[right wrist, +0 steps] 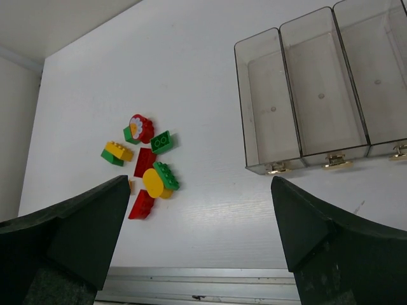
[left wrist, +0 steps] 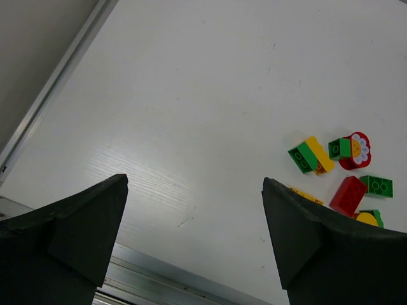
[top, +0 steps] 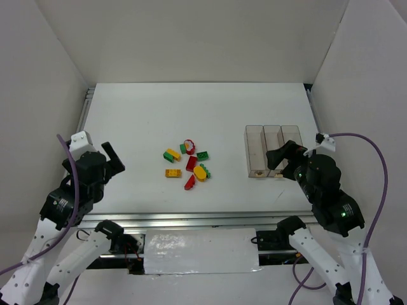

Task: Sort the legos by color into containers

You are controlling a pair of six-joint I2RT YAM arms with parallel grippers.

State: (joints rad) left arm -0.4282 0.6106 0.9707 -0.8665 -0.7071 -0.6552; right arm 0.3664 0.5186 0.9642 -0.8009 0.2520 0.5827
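The left gripper (left wrist: 194, 184) is held released, jaws spread wide, above the white table (top: 159, 108) near its left edge. The right gripper (right wrist: 200, 184) is likewise held wide apart, over the near end of the containers (right wrist: 292, 95). The legos (top: 191, 163) are gathered in a loose cluster on the table between the arms, well apart from the containers. A red flower-faced piece (top: 189, 145) is seen at the cluster's far side.
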